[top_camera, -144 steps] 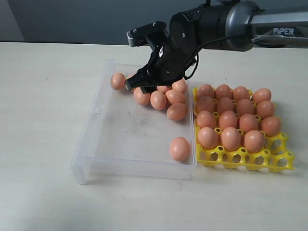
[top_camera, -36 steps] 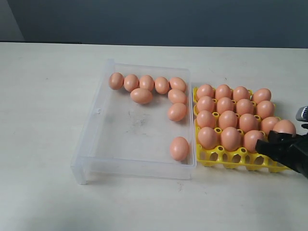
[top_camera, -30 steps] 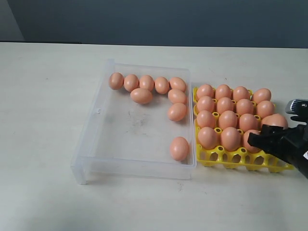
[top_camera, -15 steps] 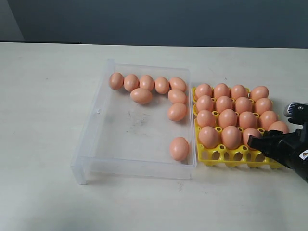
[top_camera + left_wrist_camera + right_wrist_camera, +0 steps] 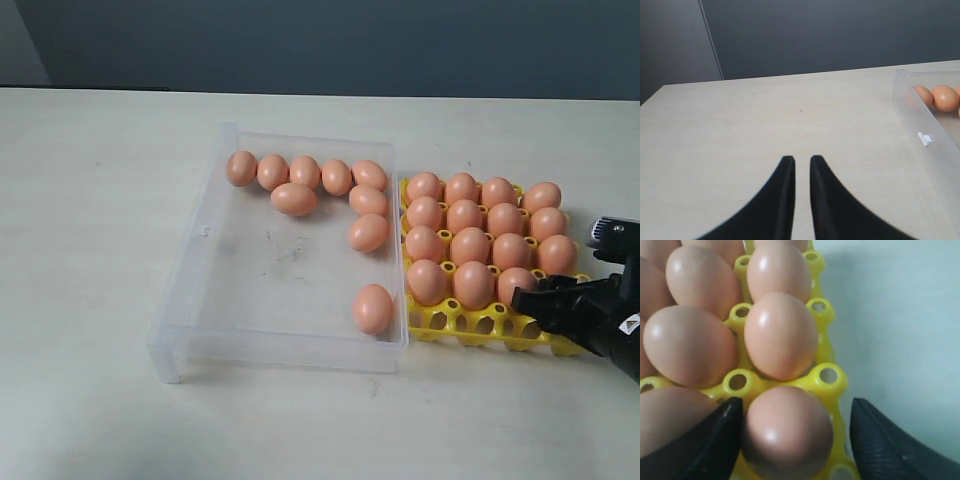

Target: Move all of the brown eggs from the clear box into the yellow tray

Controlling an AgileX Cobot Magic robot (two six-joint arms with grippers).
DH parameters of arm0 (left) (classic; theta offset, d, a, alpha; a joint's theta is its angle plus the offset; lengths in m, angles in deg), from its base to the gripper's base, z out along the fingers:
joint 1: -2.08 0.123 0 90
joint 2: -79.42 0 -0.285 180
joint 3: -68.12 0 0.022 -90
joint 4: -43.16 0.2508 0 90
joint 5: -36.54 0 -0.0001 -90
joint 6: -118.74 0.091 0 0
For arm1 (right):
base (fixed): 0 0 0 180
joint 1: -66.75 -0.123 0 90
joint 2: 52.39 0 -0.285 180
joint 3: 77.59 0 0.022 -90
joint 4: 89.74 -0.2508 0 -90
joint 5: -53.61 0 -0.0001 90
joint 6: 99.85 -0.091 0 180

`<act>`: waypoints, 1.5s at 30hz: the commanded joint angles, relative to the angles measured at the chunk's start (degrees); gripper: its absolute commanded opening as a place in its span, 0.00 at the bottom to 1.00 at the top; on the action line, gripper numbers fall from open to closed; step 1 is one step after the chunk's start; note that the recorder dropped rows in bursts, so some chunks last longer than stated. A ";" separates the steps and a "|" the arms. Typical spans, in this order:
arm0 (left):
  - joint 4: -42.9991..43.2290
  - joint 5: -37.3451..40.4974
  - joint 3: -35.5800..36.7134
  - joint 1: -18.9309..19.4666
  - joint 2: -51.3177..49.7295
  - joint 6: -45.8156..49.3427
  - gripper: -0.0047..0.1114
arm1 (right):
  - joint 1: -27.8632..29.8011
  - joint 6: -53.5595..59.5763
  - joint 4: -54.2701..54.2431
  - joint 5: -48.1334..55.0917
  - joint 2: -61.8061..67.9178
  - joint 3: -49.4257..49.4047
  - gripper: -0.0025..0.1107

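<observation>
Right wrist view: one brown egg (image 5: 787,432) sat in an edge cup of yellow tray (image 5: 827,375); right gripper (image 5: 796,407) straddled it, jaws spread, gripping nothing. Recommended: lift straight up without nudging the tray. Nine eggs (image 5: 372,308) lay in clear box (image 5: 190,300).

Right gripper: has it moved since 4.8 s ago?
Yes. The right gripper has gone from over the far end of the clear box rightward to the near right corner of the yellow tray. It is now open around a brown egg.
</observation>
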 commanded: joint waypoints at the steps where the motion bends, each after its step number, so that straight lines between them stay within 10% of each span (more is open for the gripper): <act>1: -0.13 -0.71 0.29 -0.03 -0.05 -0.05 0.15 | 0.35 0.04 0.66 0.53 -0.43 -0.12 0.55; 21: -0.13 -0.71 0.29 -0.03 -0.05 -0.05 0.15 | 0.35 12.26 -9.02 6.13 -15.56 1.99 0.54; 31: -0.13 -0.71 0.29 -0.03 -0.05 -0.05 0.15 | 0.35 12.26 -5.41 20.43 -15.34 10.82 0.02; 45: -0.13 -0.71 0.29 -0.03 -0.05 -0.05 0.15 | 0.05 10.50 1.56 25.14 -25.56 21.18 0.02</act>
